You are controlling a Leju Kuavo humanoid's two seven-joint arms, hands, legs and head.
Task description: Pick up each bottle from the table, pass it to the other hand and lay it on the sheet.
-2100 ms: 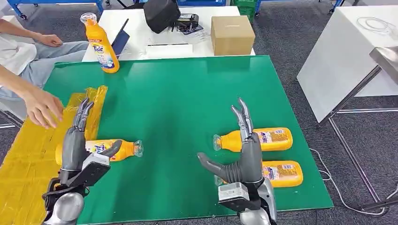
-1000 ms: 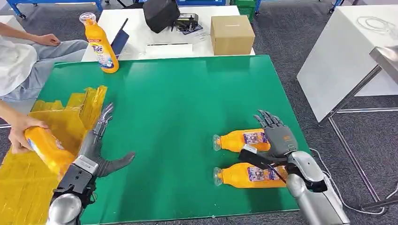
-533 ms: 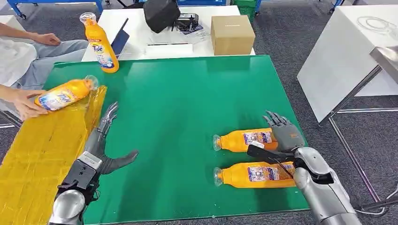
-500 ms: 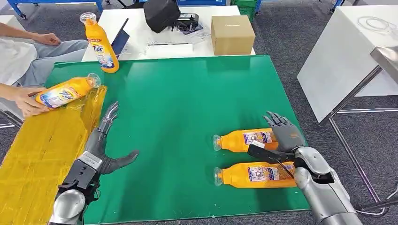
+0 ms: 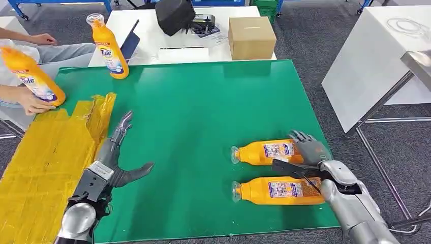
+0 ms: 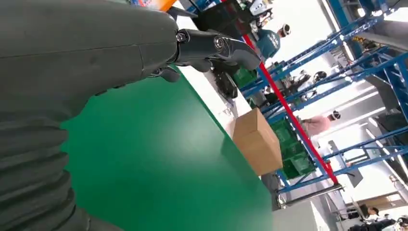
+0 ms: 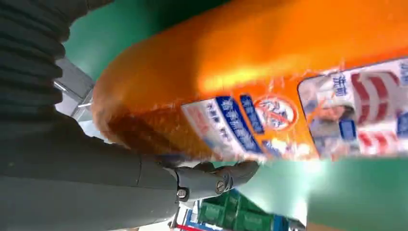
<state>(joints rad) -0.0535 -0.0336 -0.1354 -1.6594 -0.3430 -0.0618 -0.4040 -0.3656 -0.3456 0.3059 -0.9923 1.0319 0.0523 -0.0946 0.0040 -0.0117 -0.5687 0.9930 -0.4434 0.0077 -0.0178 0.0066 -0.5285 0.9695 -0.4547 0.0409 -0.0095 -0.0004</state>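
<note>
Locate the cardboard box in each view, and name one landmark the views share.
Head view: the box stands on the white table beyond the mat's far edge.
Left wrist view: the box sits past the mat's edge, beyond the left hand.
Right wrist view: not in it.
Shared landmark: the green mat.

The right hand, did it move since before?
Yes. The right hand came down and over, away from the table's middle, onto the far lying bottle.

Glossy plastic on matt green
Orange bottles (image 5: 278, 190) shiny plastic; green table mat (image 5: 203, 112) smooth; yellow sheet (image 5: 40, 162) crinkled film.
</note>
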